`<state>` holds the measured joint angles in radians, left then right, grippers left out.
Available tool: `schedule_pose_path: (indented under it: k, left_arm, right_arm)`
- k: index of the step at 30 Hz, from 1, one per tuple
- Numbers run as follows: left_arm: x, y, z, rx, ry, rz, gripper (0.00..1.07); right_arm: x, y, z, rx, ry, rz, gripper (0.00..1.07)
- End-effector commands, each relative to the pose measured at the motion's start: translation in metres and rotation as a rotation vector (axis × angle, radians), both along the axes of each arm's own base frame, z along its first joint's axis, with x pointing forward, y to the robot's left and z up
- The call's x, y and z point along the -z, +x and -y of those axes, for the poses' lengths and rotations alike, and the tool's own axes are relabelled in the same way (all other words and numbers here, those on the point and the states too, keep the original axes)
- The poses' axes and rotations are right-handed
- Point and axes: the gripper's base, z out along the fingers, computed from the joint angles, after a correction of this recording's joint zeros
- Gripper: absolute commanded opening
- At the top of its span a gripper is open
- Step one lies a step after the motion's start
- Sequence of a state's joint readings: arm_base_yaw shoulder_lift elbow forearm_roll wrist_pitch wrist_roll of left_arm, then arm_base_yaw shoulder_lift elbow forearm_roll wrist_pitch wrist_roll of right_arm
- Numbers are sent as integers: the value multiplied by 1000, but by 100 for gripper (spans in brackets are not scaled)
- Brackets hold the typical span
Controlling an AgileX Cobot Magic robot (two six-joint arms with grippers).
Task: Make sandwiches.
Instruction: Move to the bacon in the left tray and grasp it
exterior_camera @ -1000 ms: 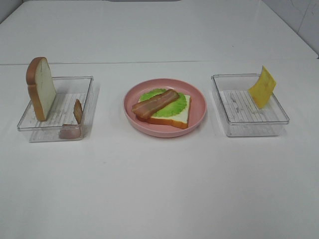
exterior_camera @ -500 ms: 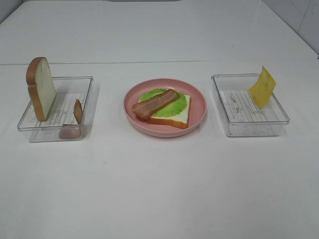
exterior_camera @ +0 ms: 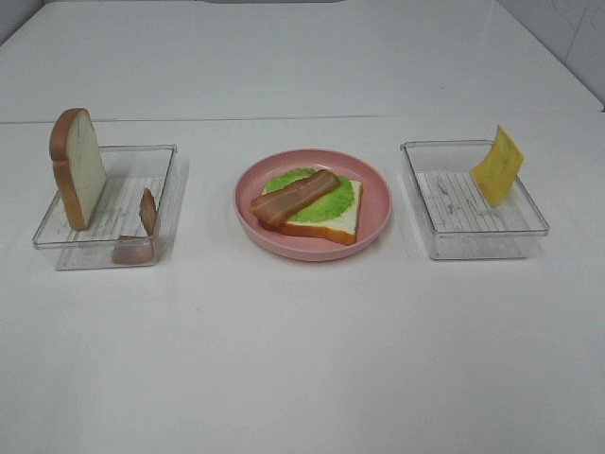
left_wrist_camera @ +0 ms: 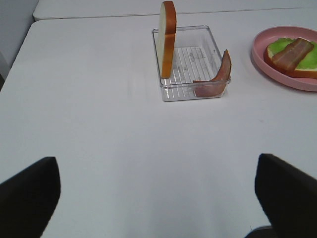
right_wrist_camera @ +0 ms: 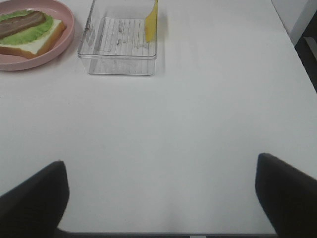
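On the pink plate [exterior_camera: 376, 219] a bread slice [exterior_camera: 346, 220] lies flat with a lettuce leaf [exterior_camera: 331, 204] and one bacon strip [exterior_camera: 293, 197] on top; it also shows in the left wrist view [left_wrist_camera: 292, 53] and the right wrist view [right_wrist_camera: 29, 29]. A second bread slice [exterior_camera: 77, 166] stands upright in the left clear tray [exterior_camera: 165, 161], beside another bacon strip [exterior_camera: 147, 213]. A yellow cheese square [exterior_camera: 497, 165] leans in the right clear tray [exterior_camera: 473, 241]. My left gripper [left_wrist_camera: 156, 193] and right gripper [right_wrist_camera: 161, 196] are open and empty, over bare table, well short of the trays.
The white table's far seam [exterior_camera: 302, 118] runs behind the trays. The table's right edge [right_wrist_camera: 292, 44] shows in the right wrist view, its left edge [left_wrist_camera: 20, 47] in the left wrist view.
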<state>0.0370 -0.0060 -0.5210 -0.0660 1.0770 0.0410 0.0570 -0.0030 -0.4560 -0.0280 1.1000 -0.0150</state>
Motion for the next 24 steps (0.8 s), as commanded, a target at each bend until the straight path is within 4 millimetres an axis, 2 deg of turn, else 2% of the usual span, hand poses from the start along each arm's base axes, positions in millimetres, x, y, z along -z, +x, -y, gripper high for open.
schedule_pose_path:
  k: [1,24]
  left_arm:
    - [0,-2,0,-1,-3,13,101]
    - [0,-2,0,-1,-3,13,101]
  right_arm:
    - [1,-4,0,-1,-6,28,99]
    - [1,-4,0,-2,-5,28,99]
